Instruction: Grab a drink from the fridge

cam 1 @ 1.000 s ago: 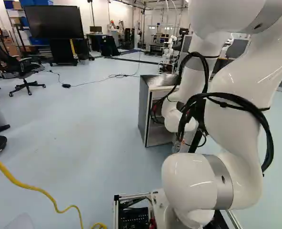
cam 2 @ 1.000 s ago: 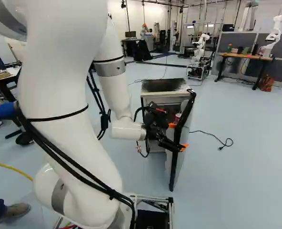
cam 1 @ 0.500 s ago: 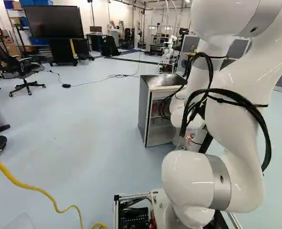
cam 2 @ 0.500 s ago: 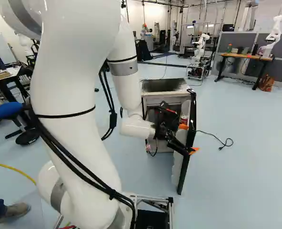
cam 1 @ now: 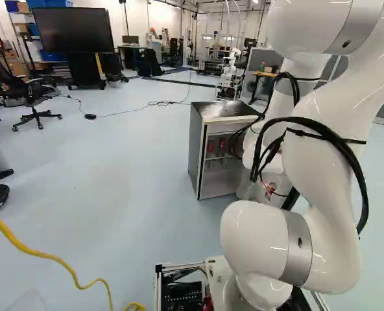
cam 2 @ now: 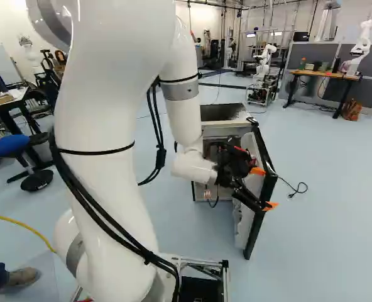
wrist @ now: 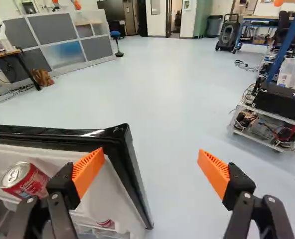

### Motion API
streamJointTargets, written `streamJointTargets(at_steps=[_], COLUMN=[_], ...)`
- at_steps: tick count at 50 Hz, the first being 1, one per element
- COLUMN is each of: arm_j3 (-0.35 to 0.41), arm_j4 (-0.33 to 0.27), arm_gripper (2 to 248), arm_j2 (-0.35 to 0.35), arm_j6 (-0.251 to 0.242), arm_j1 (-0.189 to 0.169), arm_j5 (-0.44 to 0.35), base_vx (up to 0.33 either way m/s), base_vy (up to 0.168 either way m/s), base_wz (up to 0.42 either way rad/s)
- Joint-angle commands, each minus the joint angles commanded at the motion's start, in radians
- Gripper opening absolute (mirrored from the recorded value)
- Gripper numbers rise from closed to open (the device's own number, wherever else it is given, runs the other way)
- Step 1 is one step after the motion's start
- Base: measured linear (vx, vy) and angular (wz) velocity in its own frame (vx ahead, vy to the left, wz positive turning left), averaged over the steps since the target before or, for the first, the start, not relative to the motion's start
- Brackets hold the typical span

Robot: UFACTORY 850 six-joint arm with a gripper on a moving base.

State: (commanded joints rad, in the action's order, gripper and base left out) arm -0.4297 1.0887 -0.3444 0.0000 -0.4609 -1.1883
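On pale floor (cam 2: 330, 220): fridge (cam 1: 196, 149), door (wrist: 122, 149) open.
Beyond fridge: grey partitions (cam 2: 305, 55).
Tool (cam 2: 264, 189): fingers wide apart.
Can (wrist: 29, 183): in door, outside the finger gap.

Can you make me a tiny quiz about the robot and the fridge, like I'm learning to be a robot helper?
1. True or false: the gripper is shut.
2. Pick one. The fridge door is: A) closed, B) open, C) lying on the floor.
3. Fill in the colour: the silver-topped can has mostly ____ sides.

Key: 1 false; 2 B; 3 red.
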Motion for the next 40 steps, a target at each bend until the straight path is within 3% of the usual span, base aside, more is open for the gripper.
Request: streamJointTargets(at_steps=[40], arm_j3=[-0.179], arm_j4=[0.0], arm_gripper=[247], arm_j2=[-0.121], arm_j6=[0.0], arm_j1=[-0.161], arm_j5=[0.0], base_vx=[0.0], base_vy=[0.0], base_wz=[0.0])
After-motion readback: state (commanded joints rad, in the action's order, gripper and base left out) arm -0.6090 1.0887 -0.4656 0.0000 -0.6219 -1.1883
